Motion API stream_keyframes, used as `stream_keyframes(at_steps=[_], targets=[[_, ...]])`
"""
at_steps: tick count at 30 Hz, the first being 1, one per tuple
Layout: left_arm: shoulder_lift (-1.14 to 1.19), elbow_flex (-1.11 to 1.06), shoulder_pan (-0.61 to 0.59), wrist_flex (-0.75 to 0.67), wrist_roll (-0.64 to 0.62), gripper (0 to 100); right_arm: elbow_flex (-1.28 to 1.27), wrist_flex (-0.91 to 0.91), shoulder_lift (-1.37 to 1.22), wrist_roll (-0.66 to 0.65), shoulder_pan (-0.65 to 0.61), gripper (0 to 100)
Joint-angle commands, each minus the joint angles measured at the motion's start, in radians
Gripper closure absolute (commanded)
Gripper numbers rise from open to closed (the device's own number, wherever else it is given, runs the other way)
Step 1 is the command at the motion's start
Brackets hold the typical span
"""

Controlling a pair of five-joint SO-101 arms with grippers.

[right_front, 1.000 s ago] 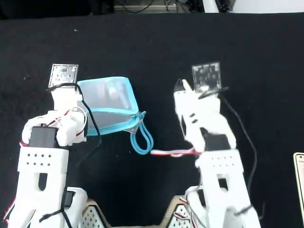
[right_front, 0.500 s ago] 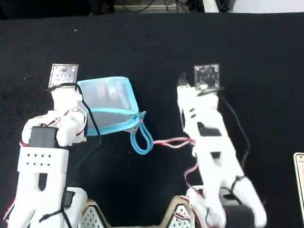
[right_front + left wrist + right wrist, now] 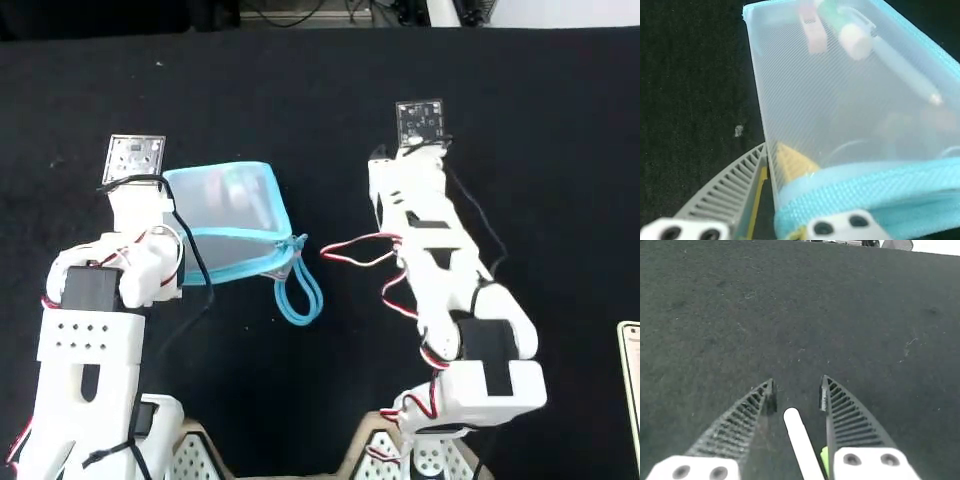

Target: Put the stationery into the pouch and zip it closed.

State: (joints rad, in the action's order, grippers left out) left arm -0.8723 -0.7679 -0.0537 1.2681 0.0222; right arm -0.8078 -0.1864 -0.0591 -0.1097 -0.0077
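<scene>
**A:** Starting on the left, what is the left gripper (image 3: 776,159) doing?

**B:** It looks pinched on one short end of the translucent mesh pouch with light-blue zip trim (image 3: 225,205). A ribbed grey finger lies against the outside of that edge, and a yellowish shape shows through the mesh behind it. I take that to be a clamp on the pouch.

**A:** How does the pouch lie?

**B:** It is held up off the black tablecloth (image 3: 330,100). Its long zip edge runs from that gripper across to the light-blue cord loop (image 3: 298,318) at the other end. A pink piece (image 3: 810,30) and a white cylinder (image 3: 855,37) are already inside.

**A:** And the right side?

**B:** The right gripper (image 3: 797,381) is well apart from the pouch, stretched out toward the far side of the cloth. A slim white stick, pen-like (image 3: 797,435), lies lengthwise on the cloth, below and between its fingers. The fingertips stand apart on either side of it, so I judge it is not held yet.

**A:** What does the next move depend on?

**B:** Direction. The stick's long axis points away over bare cloth, while the pouch sits off to the right arm's left, nearer the robot. In my judgement that arm must close on the stick, swing left and turn the stick's tip toward the zip edge. The left arm is the nearer one, but it is occupied steadying the pouch.
</scene>
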Motion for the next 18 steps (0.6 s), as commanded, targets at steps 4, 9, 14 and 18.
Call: stream_keyframes(at_steps=[4,9,14,18], targets=[[0.005,0.013,0.005,0.02,-0.014,97,0.216,0.302,-0.019,-0.084,0.017,86.4],[0.005,0.013,0.005,0.02,-0.014,97,0.372,0.446,-0.142,-0.086,0.021,86.4],[0.005,0.013,0.005,0.02,-0.014,97,0.516,0.591,-0.237,-0.091,0.021,86.4],[0.005,0.013,0.005,0.02,-0.014,97,0.59,0.657,-0.285,-0.091,0.023,86.4]])
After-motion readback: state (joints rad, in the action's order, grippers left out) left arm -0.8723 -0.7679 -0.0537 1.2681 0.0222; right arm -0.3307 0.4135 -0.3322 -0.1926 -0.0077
